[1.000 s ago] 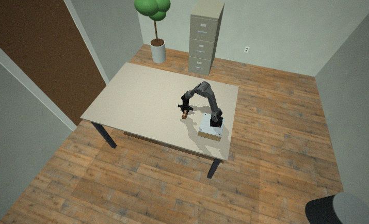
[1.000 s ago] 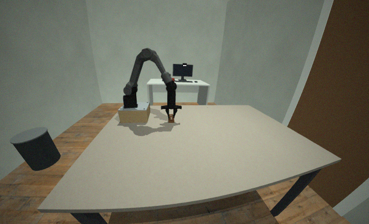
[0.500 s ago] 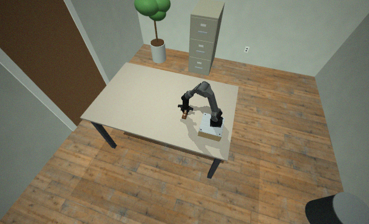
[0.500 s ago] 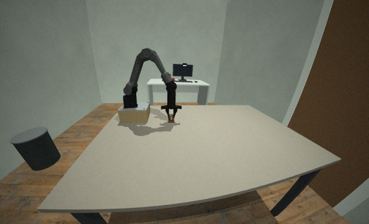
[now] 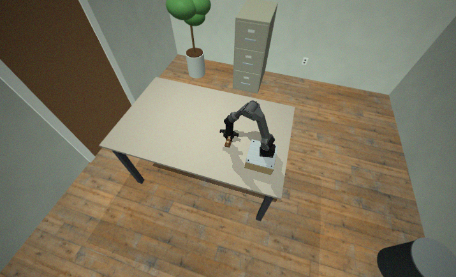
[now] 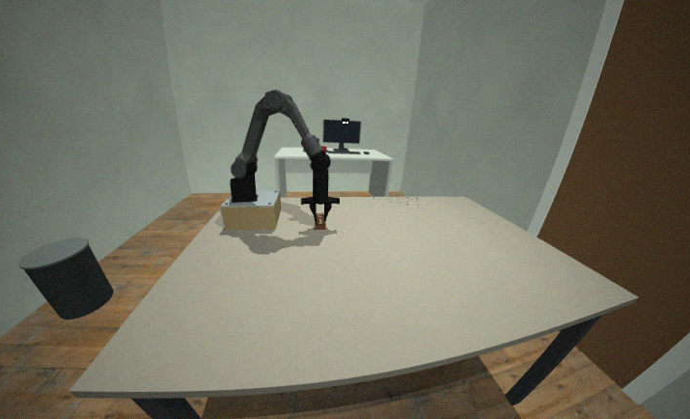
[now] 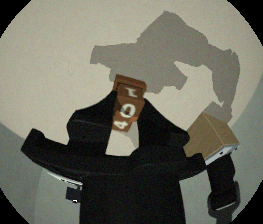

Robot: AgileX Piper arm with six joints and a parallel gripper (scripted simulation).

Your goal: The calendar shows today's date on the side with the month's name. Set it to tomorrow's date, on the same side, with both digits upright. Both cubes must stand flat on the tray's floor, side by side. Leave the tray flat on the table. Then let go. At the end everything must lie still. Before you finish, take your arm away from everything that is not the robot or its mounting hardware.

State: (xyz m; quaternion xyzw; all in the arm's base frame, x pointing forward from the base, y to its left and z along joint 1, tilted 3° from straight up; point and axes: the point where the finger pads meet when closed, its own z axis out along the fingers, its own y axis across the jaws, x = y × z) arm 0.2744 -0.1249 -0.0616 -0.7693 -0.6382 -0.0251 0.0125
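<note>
We have the pincer (image 7: 125, 117) clenched on the calendar (image 7: 127, 106), fingers pointing down at the counter (image 6: 389, 270). In the wrist view the little wooden piece sits between the dark fingers, running from the centre toward twelve o'clock, with pale digits showing on its face; a zero and a four seem readable, though the picture is too soft to be sure. We cannot tell whether we hold the tray with both cubes or one cube alone. In the exterior view the calendar hangs at six o'clock from the wrist, at or just above the counter; contact is unclear.

We judge it light, rigid and smooth-sided, so it could twist or slip in a narrow grip. Flat opposite faces, taken squarely, look like the safest hold. The arm's base block (image 6: 233, 221) stands at nine o'clock from the calendar.
</note>
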